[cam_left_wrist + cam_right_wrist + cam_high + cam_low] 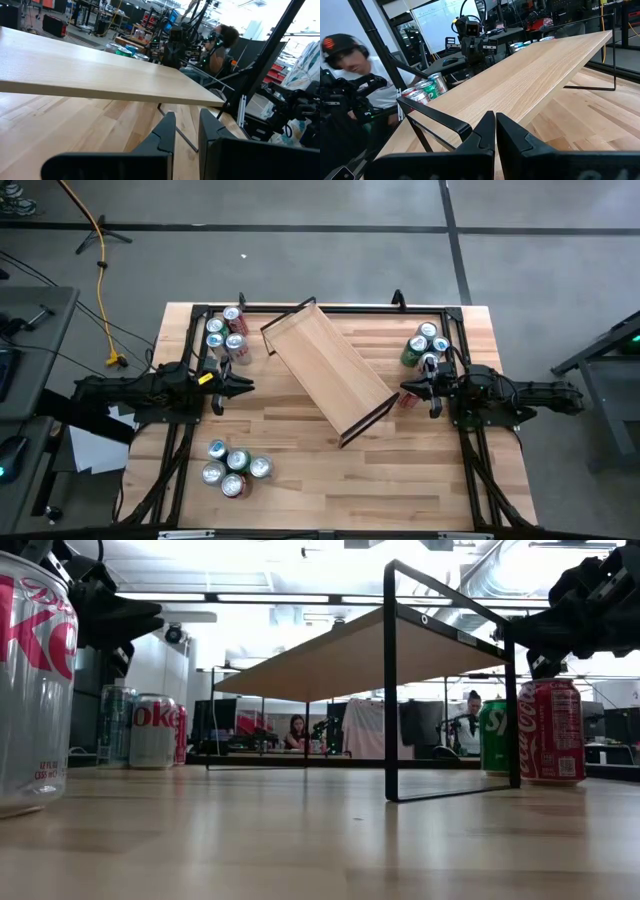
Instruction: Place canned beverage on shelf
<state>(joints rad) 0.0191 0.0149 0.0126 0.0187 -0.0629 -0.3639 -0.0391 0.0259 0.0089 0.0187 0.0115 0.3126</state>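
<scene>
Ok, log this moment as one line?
shelf: empty, diagonal mid-table | left gripper: shut, empty, left of shelf | right gripper: shut, empty, at shelf's right end | cans: none placed

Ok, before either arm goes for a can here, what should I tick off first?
1. Shelf upright on its frame, set diagonally mid-table: ok.
2. Shelf top free of cans: ok.
3. Left gripper shut and holding nothing, beside the shelf's left edge: ok, but it must open before a grasp.
4. Right gripper shut and holding nothing, at the shelf's right end: ok, same note.
5. Cans standing upright in three clusters, back left, front left, back right: ok.
6. Red can right by the shelf leg, clearance for a grasp: cannot tell.
</scene>
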